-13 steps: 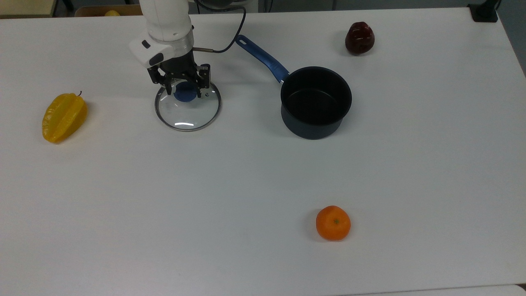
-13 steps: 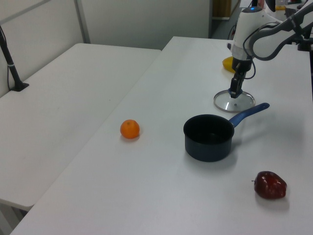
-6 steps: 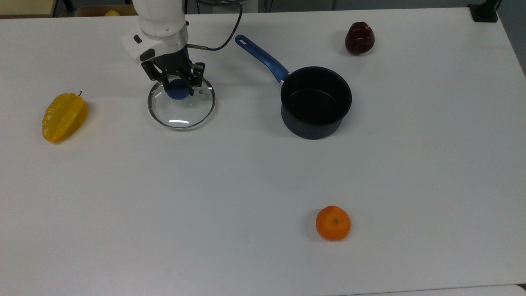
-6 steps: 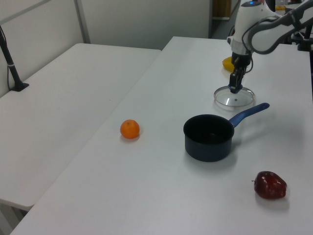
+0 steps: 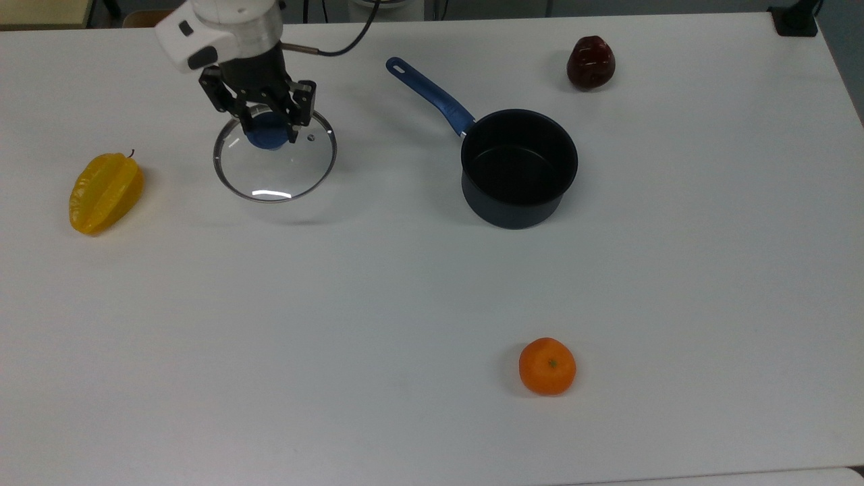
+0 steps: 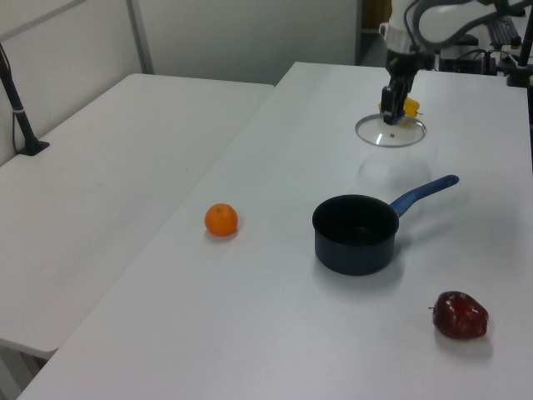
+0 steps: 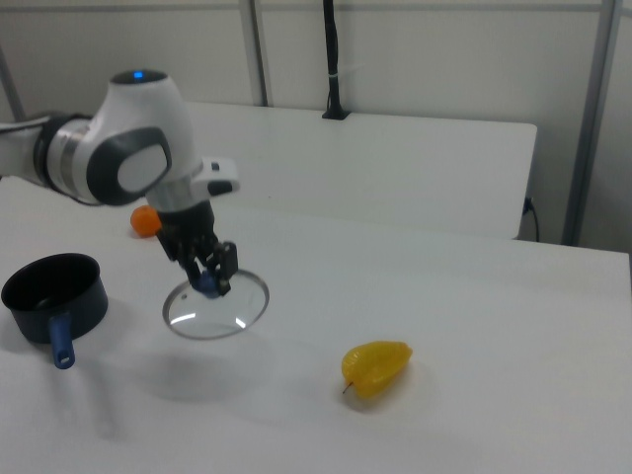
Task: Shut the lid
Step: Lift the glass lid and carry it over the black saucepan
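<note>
claw (image 5: 268,132) gripping lid (image 5: 275,164), lifted, unlabelled

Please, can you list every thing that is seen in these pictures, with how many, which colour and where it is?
lid: 1, clear glass with metal rim and blue knob, held above the table, at the top view's upper left
saucepan: 1, dark with blue handle, uncovered, on the table to the top view's right of the lid
starfruit: 1, yellow, at the top view's left edge
orange: 1, orange, at the top view's lower middle
red fruit: 1, dark red, at the top view's upper right
table: 1, white
gripper: 1, black, on a white arm, shut on the lid's knob
</note>
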You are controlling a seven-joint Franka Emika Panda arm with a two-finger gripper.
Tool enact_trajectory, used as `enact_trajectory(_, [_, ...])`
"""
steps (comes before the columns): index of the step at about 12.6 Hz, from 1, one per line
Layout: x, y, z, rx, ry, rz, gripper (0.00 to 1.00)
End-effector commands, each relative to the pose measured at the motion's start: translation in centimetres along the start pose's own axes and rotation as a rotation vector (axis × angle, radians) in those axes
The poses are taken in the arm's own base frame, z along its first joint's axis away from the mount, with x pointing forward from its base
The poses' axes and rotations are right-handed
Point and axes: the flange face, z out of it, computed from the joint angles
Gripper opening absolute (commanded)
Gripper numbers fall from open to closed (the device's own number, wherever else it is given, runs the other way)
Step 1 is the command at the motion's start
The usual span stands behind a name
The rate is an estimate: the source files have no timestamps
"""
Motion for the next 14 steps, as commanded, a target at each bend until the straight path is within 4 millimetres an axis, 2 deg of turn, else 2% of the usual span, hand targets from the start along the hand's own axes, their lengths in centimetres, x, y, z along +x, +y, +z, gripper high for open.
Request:
enact_trajectory(1, [1.8,-2.4,-6.6,0.021,0.022,-0.016,0.45])
enact_trajectory(2, [2.0,-5.1,-7.8,0.028,0.035,-0.048,0.45])
enact_trajectory(4, [2.2,-11.1,-8.8,0.039,0.041,-0.077,0.45])
enact_trajectory(6, [0.8,-17.8,-8.6,0.049,0.025,-0.147,0.45])
enact_trajectory(7, [0.2,-20.0,-8.5,0.053,0.022,-0.175,0.45])
enact_trajectory(9, [-1.7,-25.8,-7.4,0.056,0.006,-0.216,0.45])
enact_trajectory(10, [-2.4,-27.4,-7.1,0.052,0.005,-0.216,0.45])
enact_trajectory(11, [-3.8,-29.8,-5.8,0.043,-0.014,-0.225,0.45])
enact_trajectory(14, [-5.3,-32.7,-4.8,0.043,-0.02,-0.225,0.45])
